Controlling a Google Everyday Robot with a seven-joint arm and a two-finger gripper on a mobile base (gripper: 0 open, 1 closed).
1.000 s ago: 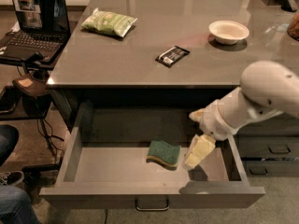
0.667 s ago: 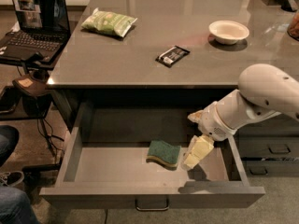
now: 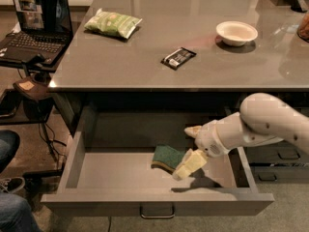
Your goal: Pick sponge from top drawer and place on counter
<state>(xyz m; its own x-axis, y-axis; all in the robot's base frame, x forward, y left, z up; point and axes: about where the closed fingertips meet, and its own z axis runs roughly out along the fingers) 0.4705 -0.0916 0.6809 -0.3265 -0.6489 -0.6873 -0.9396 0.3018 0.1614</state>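
Observation:
The top drawer (image 3: 72, 163) is pulled open under the counter (image 3: 145, 62). The sponge (image 3: 165, 157), dark green on top with a yellow edge, lies on the drawer floor right of the middle. My gripper (image 3: 189, 148) reaches into the drawer from the right, just right of the sponge. It is open. One cream finger (image 3: 188, 163) rests against the sponge's right edge, and the other (image 3: 193, 130) is farther back, apart from the sponge. The white arm (image 3: 265, 122) comes in over the drawer's right side.
On the counter lie a light-green snack bag (image 3: 112, 23), a black wrapped bar (image 3: 178, 57) and a white bowl (image 3: 236, 33). A laptop on a stand (image 3: 36, 25) is at the left. A person's knee and shoe (image 3: 9, 187) are at the lower left. Darker drawers (image 3: 285, 158) are at the right.
My gripper has moved left and slightly down inside the drawer, closing up to the sponge's right edge. The sponge has not moved.

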